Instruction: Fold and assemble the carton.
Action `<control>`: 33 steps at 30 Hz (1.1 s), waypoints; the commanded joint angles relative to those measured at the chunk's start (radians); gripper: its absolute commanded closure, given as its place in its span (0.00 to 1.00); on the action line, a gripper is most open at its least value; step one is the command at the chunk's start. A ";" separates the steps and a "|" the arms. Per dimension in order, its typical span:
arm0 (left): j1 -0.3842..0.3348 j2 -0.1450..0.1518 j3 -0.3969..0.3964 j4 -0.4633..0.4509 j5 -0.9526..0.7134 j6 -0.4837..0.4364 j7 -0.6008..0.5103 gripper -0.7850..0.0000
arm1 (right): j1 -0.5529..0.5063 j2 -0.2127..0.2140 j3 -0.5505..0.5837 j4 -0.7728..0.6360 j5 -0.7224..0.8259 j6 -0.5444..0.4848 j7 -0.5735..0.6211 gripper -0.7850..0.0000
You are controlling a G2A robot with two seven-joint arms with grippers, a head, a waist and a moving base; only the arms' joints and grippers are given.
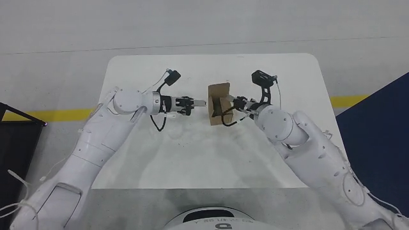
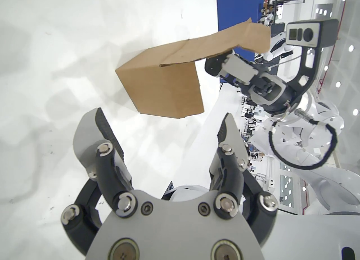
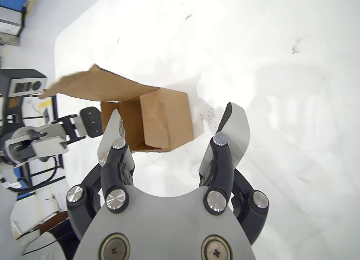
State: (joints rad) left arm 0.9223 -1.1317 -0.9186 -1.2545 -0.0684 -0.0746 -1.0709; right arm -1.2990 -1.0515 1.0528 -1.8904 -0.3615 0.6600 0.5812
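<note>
Since neither gripper has hold of the carton [image 1: 218, 102], a push from one side alone could slide or tip it on the table [image 1: 192, 160], and a hard squeeze could crush its thin wall. It stands between the two grippers. The left gripper [image 2: 163, 115] is spread wide, just short of the closed face. The right gripper [image 3: 173, 110] is spread too, at the open mouth but still outside. The carton is plain brown card, creased, with one long flap [image 3: 92, 86] jutting out unfolded above the right gripper.
</note>
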 commanded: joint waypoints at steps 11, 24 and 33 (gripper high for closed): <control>-0.168 -0.083 0.184 0.125 0.037 0.063 0.005 0.55 | -0.128 0.009 0.102 0.053 0.110 -0.259 -0.036 0.20; -0.204 -0.125 0.240 0.180 0.041 0.090 0.033 0.22 | -0.125 0.002 0.079 0.081 0.103 -0.355 -0.026 0.26; -0.207 -0.139 0.243 0.176 0.042 0.099 0.056 0.17 | -0.133 0.003 0.106 0.088 0.123 -0.400 0.000 0.34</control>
State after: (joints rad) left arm 0.7161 -1.2688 -0.6761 -1.0803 -0.0280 0.0230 -1.0151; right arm -1.4297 -1.0492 1.1522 -1.8034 -0.2447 0.2643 0.5780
